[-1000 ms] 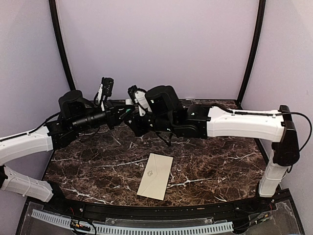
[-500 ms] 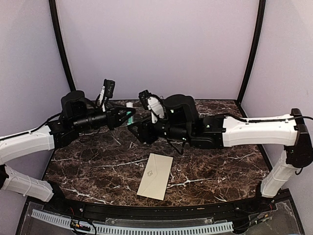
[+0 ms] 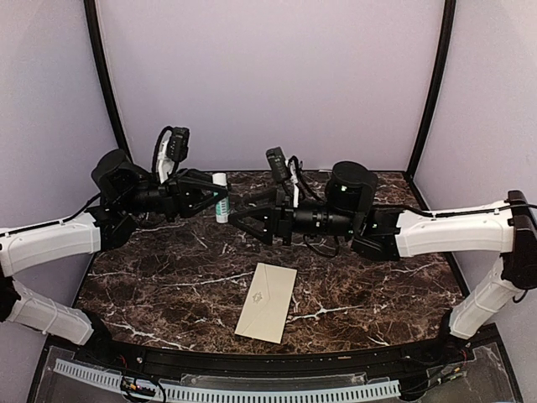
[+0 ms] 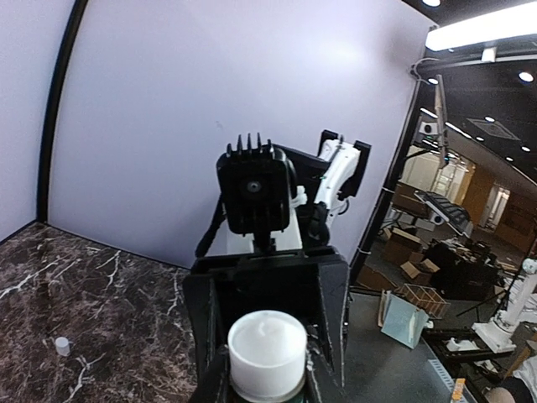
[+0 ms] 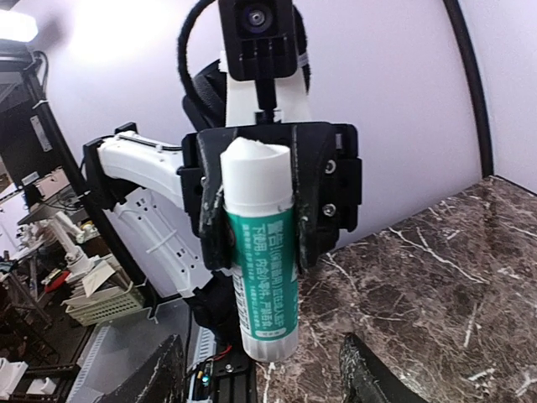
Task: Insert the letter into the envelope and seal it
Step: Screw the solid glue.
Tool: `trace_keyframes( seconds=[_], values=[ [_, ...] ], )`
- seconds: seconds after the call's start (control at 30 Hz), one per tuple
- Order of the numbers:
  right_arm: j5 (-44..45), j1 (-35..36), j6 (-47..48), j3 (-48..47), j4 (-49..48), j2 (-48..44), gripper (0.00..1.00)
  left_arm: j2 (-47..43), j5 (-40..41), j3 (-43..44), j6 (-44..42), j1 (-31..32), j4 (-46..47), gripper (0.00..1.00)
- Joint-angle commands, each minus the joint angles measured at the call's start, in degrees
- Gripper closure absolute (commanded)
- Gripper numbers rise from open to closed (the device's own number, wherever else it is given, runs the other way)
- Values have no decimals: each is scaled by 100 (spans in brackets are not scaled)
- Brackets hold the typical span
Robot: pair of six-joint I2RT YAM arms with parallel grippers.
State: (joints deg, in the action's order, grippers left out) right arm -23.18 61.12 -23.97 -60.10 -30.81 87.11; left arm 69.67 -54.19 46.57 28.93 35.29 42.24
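Right wrist view showed your left gripper point(image 5: 265, 210) pinching the glue stick point(image 5: 263, 285), right gripper point(image 5: 264, 379) spread empty; you needed light, even strokes along the flap of the envelope point(image 3: 267, 302).

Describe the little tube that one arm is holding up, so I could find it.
Start at the dark marble table, then find the left gripper hovering above it. Clamped upright there is a glue stick: a white tube with a green printed label, unlike the flat cream envelope lying below.
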Motion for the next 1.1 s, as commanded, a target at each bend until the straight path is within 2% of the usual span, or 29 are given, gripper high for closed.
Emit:
trace_keyframes(
  seconds=[0.0, 0.2, 0.63, 0.87, 1.07],
  values=[
    [-1157, 40, -254, -86, -1031, 283, 41, 138, -1135, -146, 1023, 4, 1603, 100],
    [-1357, 156, -132, -376, -908, 463, 44, 126, -1240, -148, 1202, 4, 1845, 100],
    [-1572, 238, -113, -745, -846, 772, 64, 134, -1238, -139, 1161, 4, 1780, 100],
    [-1663, 274, -126, -785, -840, 860, 66, 135, -1214, -139, 1167, 4, 1771, 100],
    [-1578, 273, -155, -705, -889, 808, 79, 135, -1195, -139, 1117, 5, 1716, 100]
  ],
)
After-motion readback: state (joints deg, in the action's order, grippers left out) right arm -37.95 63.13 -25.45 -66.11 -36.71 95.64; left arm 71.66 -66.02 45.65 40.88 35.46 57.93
